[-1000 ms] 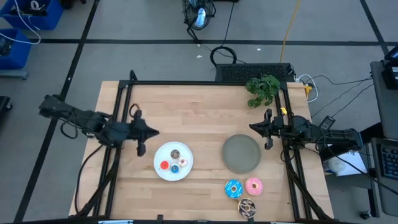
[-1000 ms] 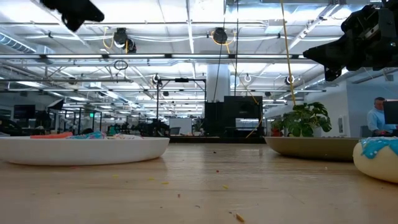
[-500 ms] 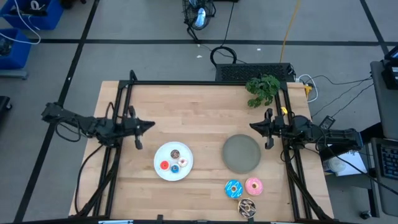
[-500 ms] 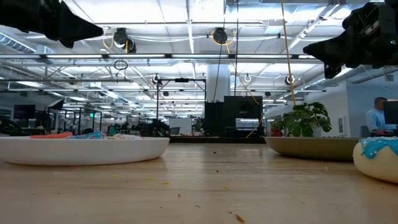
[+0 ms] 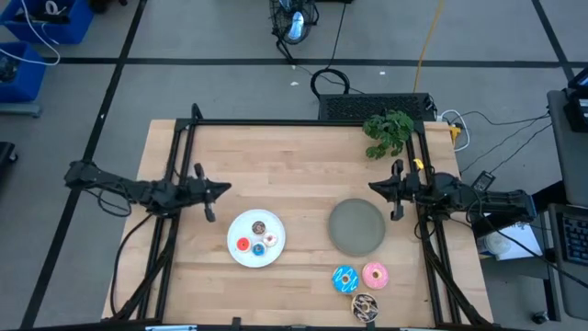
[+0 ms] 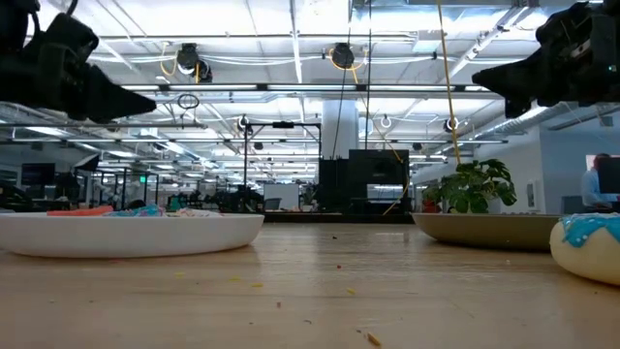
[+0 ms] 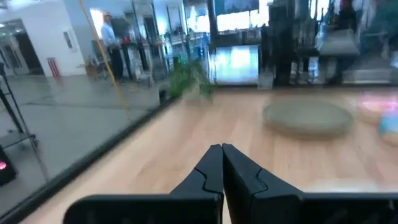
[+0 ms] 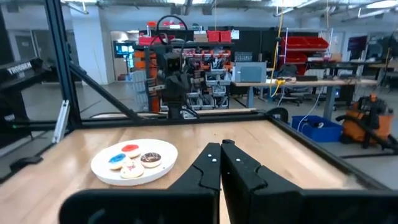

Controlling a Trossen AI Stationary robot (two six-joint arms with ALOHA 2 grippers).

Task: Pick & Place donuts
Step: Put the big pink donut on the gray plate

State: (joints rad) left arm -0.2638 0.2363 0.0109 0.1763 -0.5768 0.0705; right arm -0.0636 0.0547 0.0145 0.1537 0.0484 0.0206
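Four tiny donuts, brown (image 5: 259, 227), red (image 5: 243, 245), white (image 5: 271, 240) and blue (image 5: 259, 249), lie on the white plate (image 5: 236, 229). The blue sprinkled donut (image 5: 345, 279), the pink donut (image 5: 374, 275) and the speckled brown donut (image 5: 365, 305) rest on the table near its near edge, beside the bare grey plate (image 5: 356, 226). My left gripper (image 5: 226, 190) hovers shut, left of and beyond the white plate. At the table's right side my right gripper (image 5: 372, 187) is also shut and hovers beyond the grey plate. Neither gripper holds anything.
A green plant (image 5: 390, 131) stands at the table's far right corner. Black frame rails (image 5: 184, 147) run along the far, left and right edges. Bare wood lies between the two plates and across the far half of the table.
My left gripper has come down from high above the table to a lower, more level pose, and its arm has drawn back a little toward the table's left edge. The donuts and plates have stayed put.
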